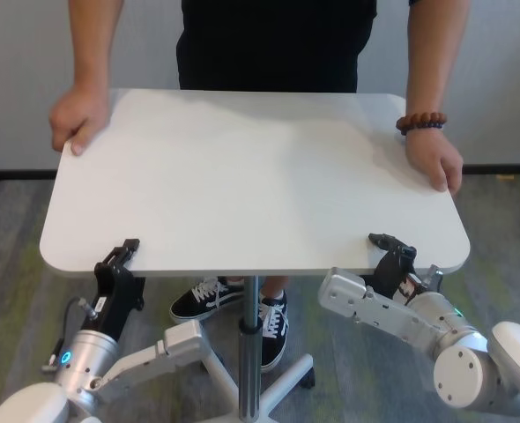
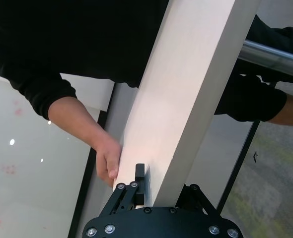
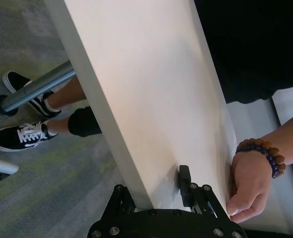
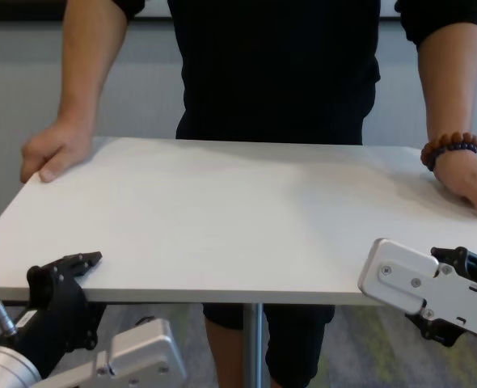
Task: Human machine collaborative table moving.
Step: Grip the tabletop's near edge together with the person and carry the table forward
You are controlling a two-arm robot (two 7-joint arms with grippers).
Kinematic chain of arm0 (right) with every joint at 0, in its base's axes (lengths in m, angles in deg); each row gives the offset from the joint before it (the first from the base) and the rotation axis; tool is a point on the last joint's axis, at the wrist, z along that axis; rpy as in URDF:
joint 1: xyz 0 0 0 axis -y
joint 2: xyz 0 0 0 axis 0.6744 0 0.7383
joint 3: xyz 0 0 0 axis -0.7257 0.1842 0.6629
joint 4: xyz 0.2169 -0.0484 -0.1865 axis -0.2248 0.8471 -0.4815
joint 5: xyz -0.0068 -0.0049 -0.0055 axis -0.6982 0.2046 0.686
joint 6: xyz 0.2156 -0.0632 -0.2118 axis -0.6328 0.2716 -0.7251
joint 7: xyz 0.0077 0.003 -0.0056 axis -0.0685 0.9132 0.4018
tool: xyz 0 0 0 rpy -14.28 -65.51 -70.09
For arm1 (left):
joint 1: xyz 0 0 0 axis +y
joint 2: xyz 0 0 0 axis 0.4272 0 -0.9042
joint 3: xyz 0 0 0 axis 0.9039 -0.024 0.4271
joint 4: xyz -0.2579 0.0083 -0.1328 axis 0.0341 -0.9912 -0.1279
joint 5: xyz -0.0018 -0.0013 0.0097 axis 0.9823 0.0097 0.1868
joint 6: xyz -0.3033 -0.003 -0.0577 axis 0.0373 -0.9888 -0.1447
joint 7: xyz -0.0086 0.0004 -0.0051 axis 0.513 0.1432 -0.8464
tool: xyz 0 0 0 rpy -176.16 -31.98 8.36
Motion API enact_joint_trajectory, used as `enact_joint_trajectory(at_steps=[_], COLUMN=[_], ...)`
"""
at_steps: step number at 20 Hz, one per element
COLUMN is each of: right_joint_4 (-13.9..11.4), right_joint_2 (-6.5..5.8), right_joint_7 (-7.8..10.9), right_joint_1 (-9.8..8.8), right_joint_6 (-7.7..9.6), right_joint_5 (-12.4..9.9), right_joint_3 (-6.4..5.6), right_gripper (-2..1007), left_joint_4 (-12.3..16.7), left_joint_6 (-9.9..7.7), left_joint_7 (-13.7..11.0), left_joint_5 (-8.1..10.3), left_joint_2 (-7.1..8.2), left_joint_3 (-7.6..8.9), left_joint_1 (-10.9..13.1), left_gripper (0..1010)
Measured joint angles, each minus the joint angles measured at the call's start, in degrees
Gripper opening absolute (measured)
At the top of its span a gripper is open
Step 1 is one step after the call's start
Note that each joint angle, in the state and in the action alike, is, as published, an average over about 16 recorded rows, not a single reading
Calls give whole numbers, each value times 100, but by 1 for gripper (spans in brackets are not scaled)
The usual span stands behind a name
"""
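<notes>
Both pincers sit closest to the camera, at the near edge of the bench [image 1: 242,176]. On the robot's left side, the left pincer [image 1: 123,253] is clamped on the bench near its near left corner, one black finger lying on the white top and the other under it, as the left wrist view shows. On the robot's right side, the right pincer [image 1: 385,242] is clamped on the same near edge close to the near right corner, again with one finger above the thin board and one below. This white bench top stands in the middle between the robot and the human [image 1: 273,40], on a slim metal pole [image 1: 250,352] that goes down to the floor. At the far side, the human in a black top holds the two far corners: one hand [image 1: 79,119] grips the far left corner, and the other hand [image 1: 434,163], with a brown bead bracelet [image 1: 420,122] on its wrist, rests on the right edge. Black sneakers [image 1: 234,308] show under the bench near the pole.
</notes>
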Motion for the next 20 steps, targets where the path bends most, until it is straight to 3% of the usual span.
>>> enact_joint_trajectory(at_steps=[20], right_joint_4=[403], right_joint_2=[9], right_joint_7=[-35], right_joint_1=[310], right_joint_6=[-129], right_joint_5=[-69], right_joint_3=[41], right_gripper=[384], left_joint_4=[-473], left_joint_6=[20], left_joint_7=[229], left_joint_5=[-88], left_joint_2=[-116], left_joint_3=[-144], left_joint_1=[-369], left_gripper=[275])
